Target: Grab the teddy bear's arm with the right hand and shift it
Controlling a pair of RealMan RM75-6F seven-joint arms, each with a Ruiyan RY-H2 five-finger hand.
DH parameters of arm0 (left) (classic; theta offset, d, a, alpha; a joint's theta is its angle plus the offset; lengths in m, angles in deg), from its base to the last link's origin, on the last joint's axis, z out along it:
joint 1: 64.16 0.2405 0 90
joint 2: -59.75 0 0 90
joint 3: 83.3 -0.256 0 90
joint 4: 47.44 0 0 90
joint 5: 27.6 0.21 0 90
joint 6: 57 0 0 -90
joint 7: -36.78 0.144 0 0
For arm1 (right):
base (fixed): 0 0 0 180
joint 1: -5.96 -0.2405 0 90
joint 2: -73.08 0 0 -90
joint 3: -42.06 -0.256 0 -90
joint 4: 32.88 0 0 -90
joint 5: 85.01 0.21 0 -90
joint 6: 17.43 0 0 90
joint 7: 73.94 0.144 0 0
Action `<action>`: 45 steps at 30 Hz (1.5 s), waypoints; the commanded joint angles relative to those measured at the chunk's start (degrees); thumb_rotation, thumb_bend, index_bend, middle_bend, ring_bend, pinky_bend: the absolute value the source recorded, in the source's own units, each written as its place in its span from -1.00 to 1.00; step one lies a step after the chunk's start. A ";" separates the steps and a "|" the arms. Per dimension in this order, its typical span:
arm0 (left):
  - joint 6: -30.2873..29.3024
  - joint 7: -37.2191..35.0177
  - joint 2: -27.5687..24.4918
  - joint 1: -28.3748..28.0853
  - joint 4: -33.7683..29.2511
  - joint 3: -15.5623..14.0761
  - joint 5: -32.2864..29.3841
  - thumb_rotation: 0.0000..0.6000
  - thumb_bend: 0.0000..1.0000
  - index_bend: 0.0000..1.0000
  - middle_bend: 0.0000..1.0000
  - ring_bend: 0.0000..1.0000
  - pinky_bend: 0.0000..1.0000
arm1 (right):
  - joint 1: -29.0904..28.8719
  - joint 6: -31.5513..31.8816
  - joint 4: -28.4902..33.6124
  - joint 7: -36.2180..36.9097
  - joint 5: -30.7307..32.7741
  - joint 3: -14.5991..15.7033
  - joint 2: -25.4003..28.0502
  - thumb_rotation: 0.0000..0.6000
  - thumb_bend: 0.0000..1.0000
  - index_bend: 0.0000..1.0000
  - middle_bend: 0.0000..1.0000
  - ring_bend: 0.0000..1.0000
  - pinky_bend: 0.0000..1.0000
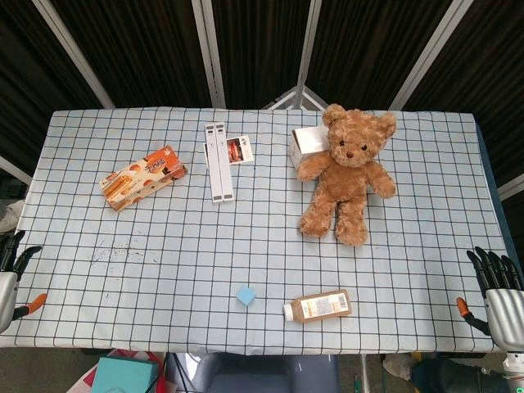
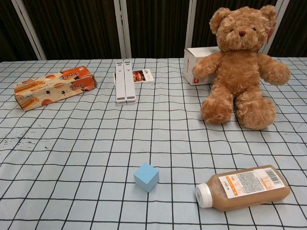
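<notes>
Teddy bear: the teddy bear [image 1: 346, 173] sits toward the far right part of the worktop [image 1: 164, 246], upright and leaning back against a white box [image 1: 308, 144] behind it, which I judge is what keeps it sitting up.
Bear's arms: both stick out sideways clear of the body; the arm [image 1: 381, 182] on the right edge side is free all round, so that is the one I would go for.
Right hand: my right hand [image 1: 498, 288] hangs off the near right corner, fingers spread and holding nothing, well apart from the bear.
Left hand: my left hand [image 1: 10, 264] sits off the near left edge, fingers apart, empty, out of the way since this job is not its own.
Stage: the grab is not yet begun, as I read it.
Next move: I reckon a reach forward and inward, closing round the soft arm from the side.
Risk: pulling could tip the bear off the box.
Other things: a bottle [image 2: 243, 188] lies on its side near the front edge, a blue cube [image 2: 146, 176] beside it, a biscuit packet [image 1: 143, 177] toward the far left, and a white strip [image 1: 219, 161] with a card [image 1: 240, 150] at the far middle.
</notes>
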 commanded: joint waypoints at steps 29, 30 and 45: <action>0.15 0.15 -0.08 0.09 -0.25 0.14 -0.96 1.00 -0.51 -0.61 -1.00 -1.00 -0.94 | -8.48 -16.82 11.25 28.78 9.80 -6.31 4.22 1.00 -0.30 -1.00 -0.87 -0.97 -1.00; 0.29 0.21 -0.09 0.00 -0.23 0.30 -1.26 1.00 -0.51 -0.61 -1.00 -1.00 -0.94 | -9.60 -19.40 12.97 32.42 10.96 -7.14 5.45 1.00 -0.30 -1.00 -0.87 -0.97 -1.00; 0.69 2.89 0.83 -0.40 -0.08 1.43 -3.98 1.00 -0.51 -0.60 -1.00 -1.00 -0.94 | -28.56 -48.48 0.70 36.35 30.41 -15.51 2.23 1.00 -0.29 -1.00 -0.84 -0.92 -1.00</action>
